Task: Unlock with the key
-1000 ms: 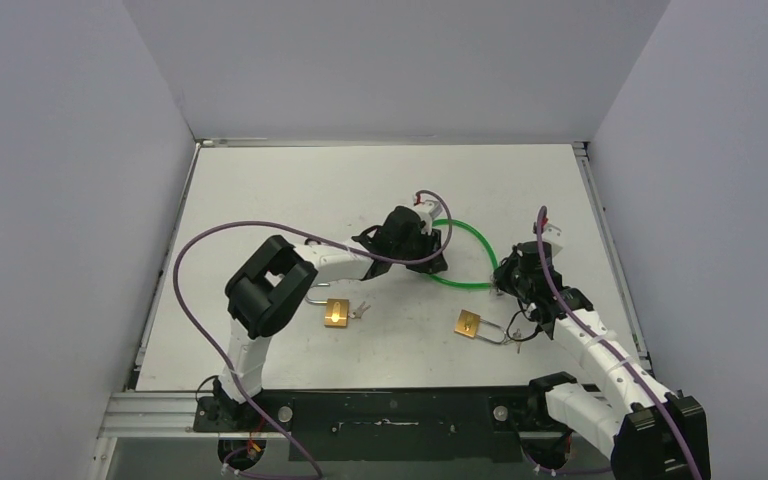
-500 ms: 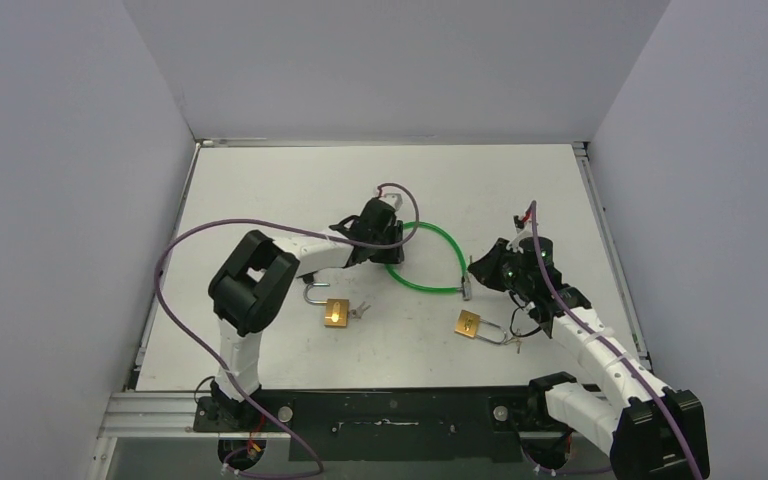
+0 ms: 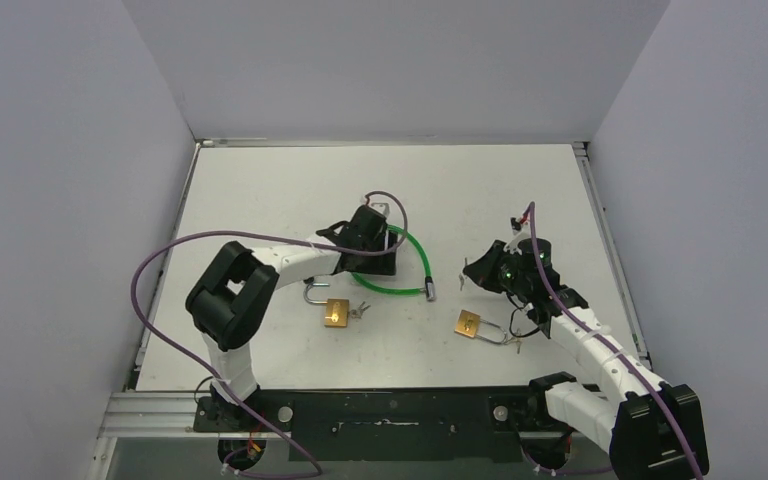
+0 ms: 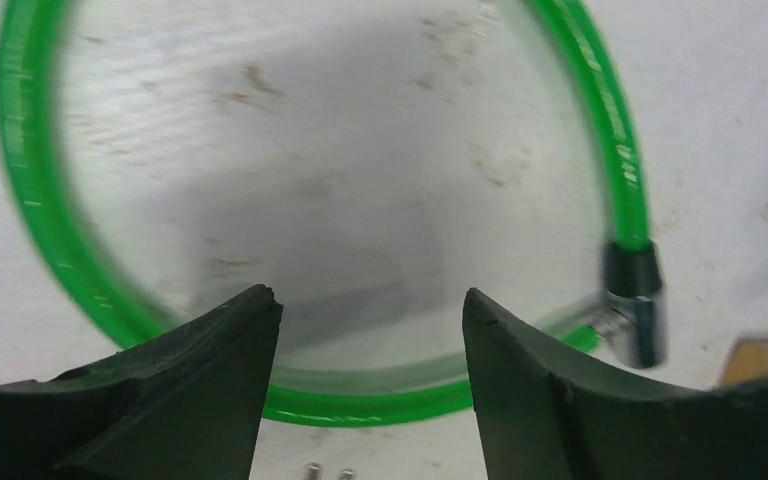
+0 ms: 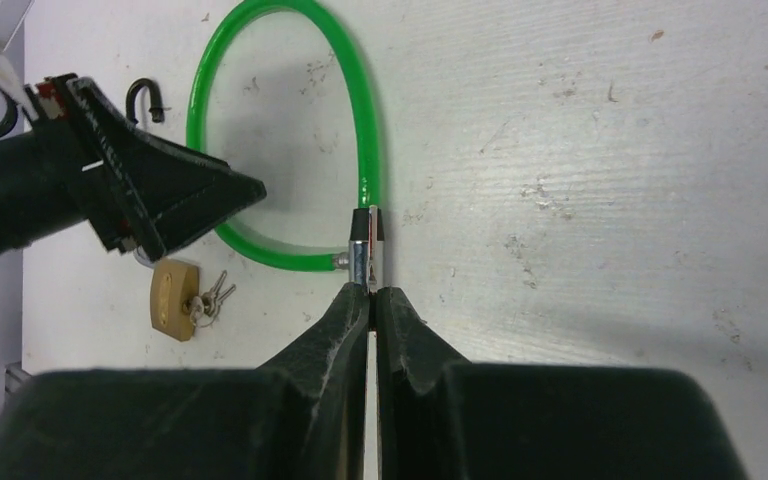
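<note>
The green cable lock (image 5: 368, 140) lies in a loop on the table (image 3: 290, 190), near the middle, between the two arms. Its metal end (image 5: 364, 250) rests flat at the right side of the loop, close to where the cable crosses back underneath.

The left end effector (image 4: 370, 300) hangs over the left part of the loop with its fingers apart and nothing between them. In its wrist view only bare table and the green ring show in the gap.

The right end effector (image 5: 372, 292) has its fingers pressed together, gripping a small key. Its tips point at the metal end, which seems just ahead of them in the wrist view, while the top view shows a gap between the two.

A brass padlock (image 5: 173, 298) lies just in front of the loop, its small bunch of keys (image 5: 210, 295) at its side. A second brass padlock (image 3: 468, 324) lies further right, beside the right arm, and its own key ring (image 3: 508, 337) sits to its right.
</note>
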You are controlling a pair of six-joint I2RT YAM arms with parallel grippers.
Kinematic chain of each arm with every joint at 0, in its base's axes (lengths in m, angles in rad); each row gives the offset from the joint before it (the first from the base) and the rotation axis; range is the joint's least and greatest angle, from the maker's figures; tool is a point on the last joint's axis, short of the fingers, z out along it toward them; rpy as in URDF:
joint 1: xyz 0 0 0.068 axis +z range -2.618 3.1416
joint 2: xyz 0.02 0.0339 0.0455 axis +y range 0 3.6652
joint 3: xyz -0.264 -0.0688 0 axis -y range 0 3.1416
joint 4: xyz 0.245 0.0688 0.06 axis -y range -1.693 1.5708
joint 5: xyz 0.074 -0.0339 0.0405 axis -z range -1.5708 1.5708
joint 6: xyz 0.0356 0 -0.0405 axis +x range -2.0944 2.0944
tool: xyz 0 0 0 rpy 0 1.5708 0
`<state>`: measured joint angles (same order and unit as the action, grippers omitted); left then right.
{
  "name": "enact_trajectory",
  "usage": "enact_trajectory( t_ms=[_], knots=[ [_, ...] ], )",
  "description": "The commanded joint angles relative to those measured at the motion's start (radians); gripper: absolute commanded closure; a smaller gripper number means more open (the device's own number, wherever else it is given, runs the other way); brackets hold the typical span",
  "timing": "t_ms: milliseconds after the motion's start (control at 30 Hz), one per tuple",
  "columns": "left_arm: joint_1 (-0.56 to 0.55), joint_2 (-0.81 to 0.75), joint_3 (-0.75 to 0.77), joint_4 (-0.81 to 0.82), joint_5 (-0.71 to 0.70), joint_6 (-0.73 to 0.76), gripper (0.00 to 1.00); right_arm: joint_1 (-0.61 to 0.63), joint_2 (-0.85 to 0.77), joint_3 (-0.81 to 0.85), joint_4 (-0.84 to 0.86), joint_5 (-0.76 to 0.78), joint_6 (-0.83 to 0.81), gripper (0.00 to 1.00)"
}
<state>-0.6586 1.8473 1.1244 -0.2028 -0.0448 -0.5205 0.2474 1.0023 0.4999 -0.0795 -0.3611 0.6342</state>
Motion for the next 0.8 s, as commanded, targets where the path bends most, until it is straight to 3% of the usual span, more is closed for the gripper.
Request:
enact_trajectory(
  t_ms=[0, 167, 467, 567, 767],
  knots=[
    [-0.113, 0.002, 0.123, -0.051, -0.036, -0.047, 0.34, -0.004, -0.023, -0.017, -0.014, 0.09, 0.035, 1.0],
    [-0.191, 0.082, 0.226, -0.094, -0.125, -0.169, 0.33, -0.007, -0.058, -0.066, -0.03, 0.118, 0.084, 1.0],
    [-0.236, 0.211, 0.336, -0.105, -0.138, -0.266, 0.34, -0.008, -0.107, -0.159, -0.032, 0.074, 0.111, 1.0],
    [-0.252, 0.251, 0.391, -0.167, -0.166, -0.271, 0.41, -0.01, -0.12, -0.172, -0.038, 0.057, 0.11, 1.0],
    [-0.294, 0.346, 0.524, -0.382, -0.314, -0.281, 0.45, -0.011, -0.121, -0.168, -0.023, 0.01, 0.119, 1.0]
  ],
)
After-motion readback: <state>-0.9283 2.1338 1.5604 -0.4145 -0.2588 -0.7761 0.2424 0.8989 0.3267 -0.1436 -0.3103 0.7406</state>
